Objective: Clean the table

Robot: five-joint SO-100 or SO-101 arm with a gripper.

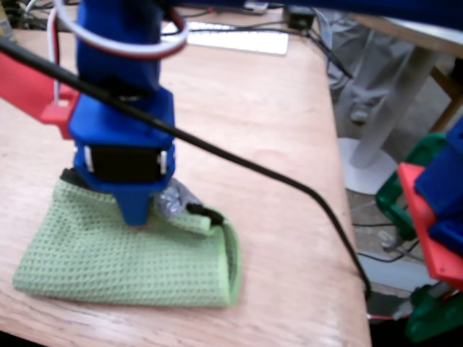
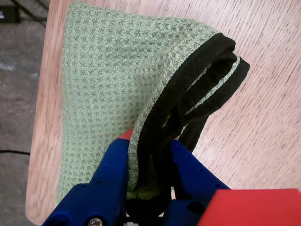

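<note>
The gripper is clenched on a folded green cloth, its blue fingers pinching the black-edged layers between them in the wrist view. The cloth lies flat on the table, near its front edge in the fixed view, with the pinched fold raised a little off the wood. The blue arm stands straight above the cloth, and a black cable runs across it and down over the table's right edge. A white keyboard sits at the far side of the table
</note>
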